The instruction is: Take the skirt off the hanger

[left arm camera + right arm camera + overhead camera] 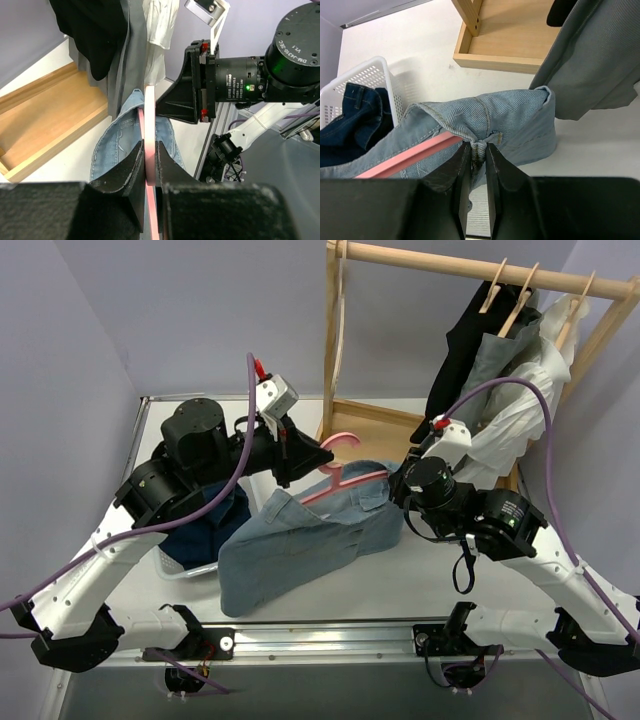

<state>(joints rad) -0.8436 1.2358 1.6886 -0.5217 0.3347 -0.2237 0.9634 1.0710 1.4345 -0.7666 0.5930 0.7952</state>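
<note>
Bench: a white surface that carries the wooden rack at the back and a white basket of dark-blue jeans on the left.
Grey garment: hangs on the rack, and neither arm touches it.
Skirt: light-blue denim. Its hem hangs in the air between the arms, and its waistband is raised near the rack's base.
Hanger: pink plastic. Its bar sits partly inside the waistband, with the hook clear above.
Left hand: pressed together on the hanger's flat pink edge, holding it up.
Right hand: pinching a fold of the denim waistband just beside the pink bar.
Progress: both grips look set, but the skirt is not yet off. The waistband wraps the bar only near the right hand.
Remaining: judged from this, draw the waistband off the bar's end, part the two pieces, and lay the skirt down.
</note>
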